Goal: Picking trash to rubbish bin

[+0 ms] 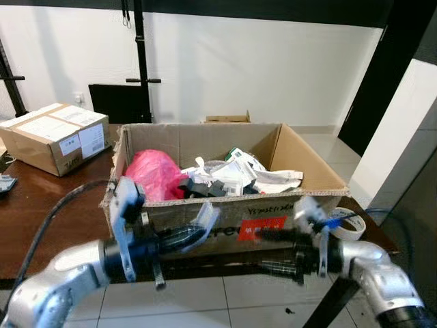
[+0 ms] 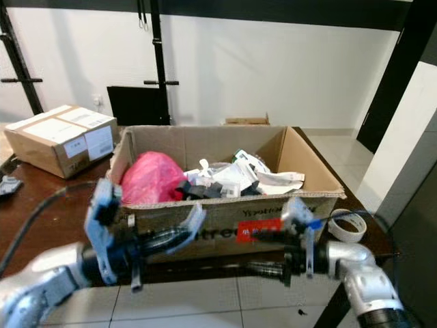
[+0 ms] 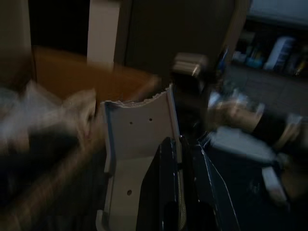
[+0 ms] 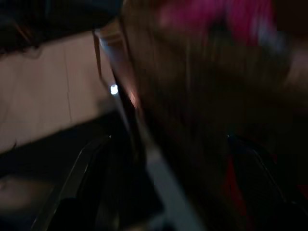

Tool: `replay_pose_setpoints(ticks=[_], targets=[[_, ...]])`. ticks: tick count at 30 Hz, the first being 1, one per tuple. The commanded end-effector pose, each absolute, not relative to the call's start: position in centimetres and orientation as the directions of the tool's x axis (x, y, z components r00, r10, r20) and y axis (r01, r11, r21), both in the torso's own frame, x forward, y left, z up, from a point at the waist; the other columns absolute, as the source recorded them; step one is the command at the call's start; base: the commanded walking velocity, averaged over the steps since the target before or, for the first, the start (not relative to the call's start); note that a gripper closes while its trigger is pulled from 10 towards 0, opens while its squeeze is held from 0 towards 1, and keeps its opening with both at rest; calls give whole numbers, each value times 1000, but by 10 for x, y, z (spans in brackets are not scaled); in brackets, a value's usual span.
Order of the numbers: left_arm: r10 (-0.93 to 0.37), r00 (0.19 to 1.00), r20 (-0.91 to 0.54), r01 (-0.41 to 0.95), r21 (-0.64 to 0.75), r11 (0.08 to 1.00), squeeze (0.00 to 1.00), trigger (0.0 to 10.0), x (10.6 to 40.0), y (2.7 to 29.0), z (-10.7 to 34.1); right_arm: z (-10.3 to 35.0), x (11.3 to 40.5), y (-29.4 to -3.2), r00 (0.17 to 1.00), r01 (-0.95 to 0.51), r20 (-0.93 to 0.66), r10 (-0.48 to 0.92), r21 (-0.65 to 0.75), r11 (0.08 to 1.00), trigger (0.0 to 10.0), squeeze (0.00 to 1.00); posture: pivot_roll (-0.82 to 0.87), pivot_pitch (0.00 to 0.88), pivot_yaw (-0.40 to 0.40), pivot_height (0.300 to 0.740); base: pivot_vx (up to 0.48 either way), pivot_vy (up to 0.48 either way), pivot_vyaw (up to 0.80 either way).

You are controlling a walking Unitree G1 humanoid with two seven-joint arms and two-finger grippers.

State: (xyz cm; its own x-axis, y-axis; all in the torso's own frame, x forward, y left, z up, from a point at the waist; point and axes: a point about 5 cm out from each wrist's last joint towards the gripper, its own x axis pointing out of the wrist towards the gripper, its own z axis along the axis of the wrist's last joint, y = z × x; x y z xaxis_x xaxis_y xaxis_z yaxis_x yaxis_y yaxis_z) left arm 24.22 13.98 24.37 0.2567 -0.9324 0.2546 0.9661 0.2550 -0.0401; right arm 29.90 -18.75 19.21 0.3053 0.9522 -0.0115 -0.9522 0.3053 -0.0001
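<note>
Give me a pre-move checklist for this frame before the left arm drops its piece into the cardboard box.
1. Grip: left gripper is shut on the white plastic piece: ok.
2. Position: the piece sits in front of the cardboard box's near wall, below the rim, not yet over the opening: not ok.
3. Space inside: pink bag and white packaging fill the bottom, with room left above them: ok.
4. Right gripper lies against the box front by the red label; whether it is open or shut: cannot tell.
5. Tape roll lies on the table right of the box, clear of the left arm's path: ok.
</note>
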Motion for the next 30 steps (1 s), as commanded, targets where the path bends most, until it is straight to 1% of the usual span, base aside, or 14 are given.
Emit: replay_pose_setpoints(ticks=[1, 4, 5, 7, 9, 11, 12, 13, 16, 19, 23, 27, 28, 30], targets=[[-925, 227, 306, 973, -31, 228, 0, 10000, 240, 138, 255, 205, 300, -188, 306, -952, 57, 950, -7, 307, 10000, 0, 51, 50, -54, 740, 0, 0, 0], [-904, 217, 369, 973, -7, 230, 0, 10000, 244, 138, 270, 221, 303, -185, 313, -947, 129, 941, -32, 320, 10000, 0, 52, 49, -53, 740, 0, 0, 0], [-882, 230, 411, 965, 21, 261, 0, 10000, 250, 138, 280, 233, 308, -184, 335, -937, 181, 925, -45, 348, 10000, 0, 53, 48, -54, 740, 0, 0, 0], [-854, 286, 435, 938, 55, 343, 0, 10000, 266, 140, 294, 250, 318, -181, 395, -901, 245, 886, -85, 425, 10000, 0, 55, 47, -58, 740, 0, 0, 0], [-849, 331, 413, 910, 97, 402, 0, 10000, 278, 141, 298, 258, 329, -177, 454, -869, 236, 859, -95, 486, 10000, 0, 60, 47, -66, 740, 0, 0, 0], [-825, 444, 350, 844, 146, 517, 0, 10000, 305, 140, 302, 263, 336, -171, 488, -853, 202, 849, -97, 513, 10000, 0, 60, 47, -68, 740, 0, 0, 0], [-808, 501, 309, 812, 156, 563, 0, 10000, 318, 139, 302, 264, 338, -169, 493, -851, 186, 850, -100, 515, 10000, 0, 61, 48, -68, 740, 0, 0, 0], [-789, 552, 270, 766, 210, 607, 0, 10000, 330, 138, 302, 266, 340, -166, 491, -852, 182, 852, -103, 513, 10000, 0, 62, 48, -68, 740, 0, 0, 0], [-769, 589, 249, 736, 227, 637, 0, 10000, 343, 134, 306, 272, 340, -162, 481, -857, 186, 857, -106, 504, 10000, 0, 62, 51, -66, 740, 0, 0, 0], [-761, 598, 251, 711, 273, 648, 0, 10000, 356, 125, 317, 284, 335, -157, 436, -871, 191, 880, -159, 466, 10000, 0, 58, 52, -62, 740, 0, 0, 0], [-731, 669, 137, 663, 335, 670, 0, 10000, 377, 123, 308, 291, 329, -157, 415, -874, 198, 888, -183, 449, 10000, 0, 56, 52, -57, 740, 0, 0, 0], [-733, 670, 117, 664, 346, 663, 0, 10000, 384, 122, 306, 292, 328, -159, 420, -872, 202, 885, -180, 455, 10000, 0, 52, 53, -51, 740, 0, 0, 0], [-735, 667, 117, 669, 338, 661, 996, 10000, 387, 122, 306, 292, 327, -160, 420, -872, 202, 885, -181, 455, 10000, 0, 49, 53, -47, 740, 0, 0, 0], [-738, 664, 125, 678, 317, 664, 996, 10000, 388, 121, 307, 292, 326, -160, 419, -872, 201, 885, -181, 455, 10000, 0, 49, 53, -47, 740, 0, 0, 0]])
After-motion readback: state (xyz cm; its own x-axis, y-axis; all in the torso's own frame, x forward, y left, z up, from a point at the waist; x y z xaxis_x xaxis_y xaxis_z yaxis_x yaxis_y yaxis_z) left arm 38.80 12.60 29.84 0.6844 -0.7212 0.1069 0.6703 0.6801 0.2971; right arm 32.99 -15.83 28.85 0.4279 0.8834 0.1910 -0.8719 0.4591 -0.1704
